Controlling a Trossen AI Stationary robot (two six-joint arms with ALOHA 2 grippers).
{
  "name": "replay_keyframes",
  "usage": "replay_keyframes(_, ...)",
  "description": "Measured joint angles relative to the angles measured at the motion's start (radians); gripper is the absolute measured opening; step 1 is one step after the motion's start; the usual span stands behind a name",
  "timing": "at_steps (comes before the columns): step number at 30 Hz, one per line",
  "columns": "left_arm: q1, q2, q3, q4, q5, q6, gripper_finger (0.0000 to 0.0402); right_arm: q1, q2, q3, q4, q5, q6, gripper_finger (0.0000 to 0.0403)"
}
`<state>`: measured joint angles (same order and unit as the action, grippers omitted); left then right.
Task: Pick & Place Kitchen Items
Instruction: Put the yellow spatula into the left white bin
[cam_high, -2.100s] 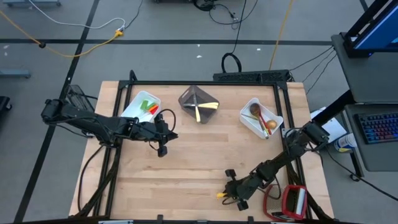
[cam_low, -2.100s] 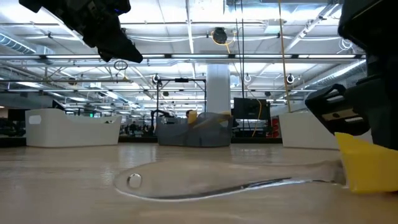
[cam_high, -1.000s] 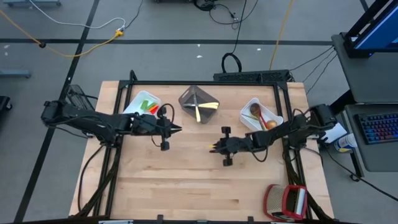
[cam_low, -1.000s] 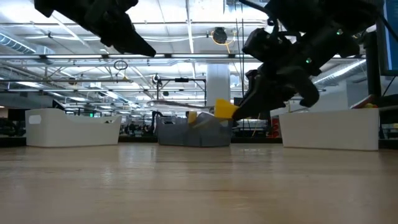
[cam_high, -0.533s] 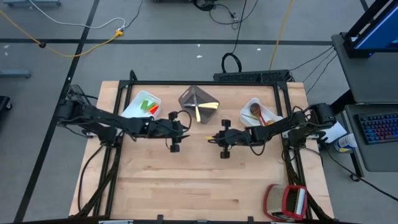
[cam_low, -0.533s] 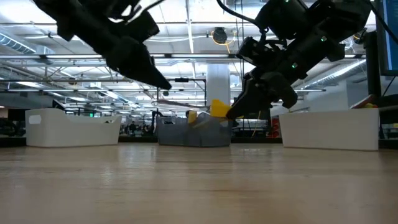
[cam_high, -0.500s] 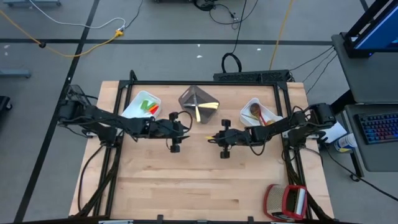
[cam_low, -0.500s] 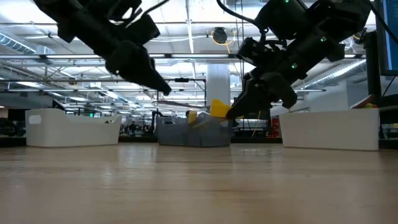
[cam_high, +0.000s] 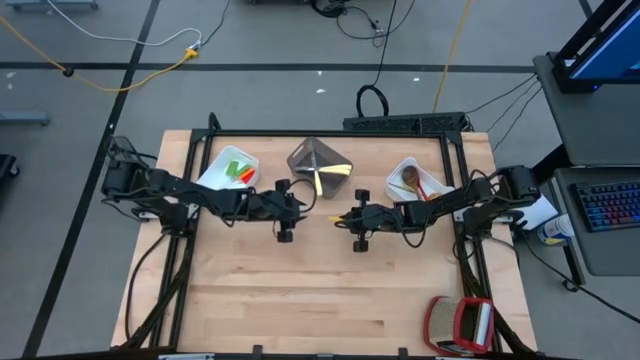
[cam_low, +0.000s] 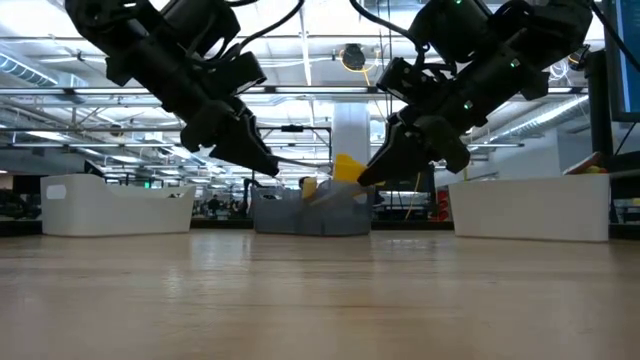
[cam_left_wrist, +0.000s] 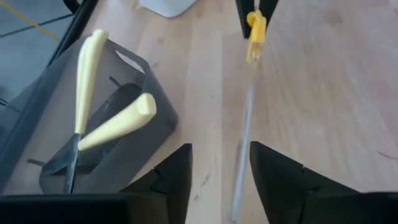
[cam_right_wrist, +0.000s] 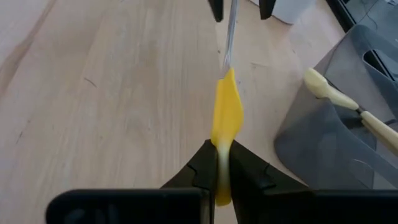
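Yellow-handled utensil (cam_right_wrist: 226, 118) in right pincer (cam_right_wrist: 219, 163)

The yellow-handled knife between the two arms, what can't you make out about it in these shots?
- Yellow-handled knife: in the high view, only a bit of yellow shows; the arms cover the rest.
- Its clear blade: left wrist view cuts off the tip at the edge, between the open left tool.
- Handle's end: hidden inside the shut right tool.
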<state>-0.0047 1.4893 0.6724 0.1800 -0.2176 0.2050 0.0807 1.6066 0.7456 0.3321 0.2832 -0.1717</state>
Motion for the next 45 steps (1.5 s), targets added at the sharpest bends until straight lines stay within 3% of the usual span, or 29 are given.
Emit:
replay_keyframes(15,-0.001,0.000,0.000,0.006,0.023,0.021,0.0010,-0.011,0.000,0.000,0.000,0.008,-0.007,0.0018)
replay_keyframes(20,0.000,0.000,0.000,0.009,0.019,0.001,0.0023,-0.011,0.000,0.000,0.000,0.007,-0.017,0.0037)
replay_keyframes(28,-0.001,0.000,-0.001,-0.017,0.006,-0.061,0.0011,-0.008,-0.001,0.000,0.010,0.029,-0.013,0.0133)
replay_keyframes(33,-0.023,-0.001,0.000,-0.060,-0.006,-0.112,0.0011,-0.008,-0.001,0.001,0.009,0.026,-0.007,0.0173)
replay_keyframes(38,-0.047,-0.035,0.001,-0.131,-0.046,-0.166,0.0012,-0.008,-0.001,0.001,0.009,0.026,-0.005,0.0187)
replay_keyframes(45,-0.076,-0.174,-0.001,-0.312,-0.084,-0.255,0.0006,-0.009,-0.001,0.001,0.022,0.027,-0.005,0.0182)
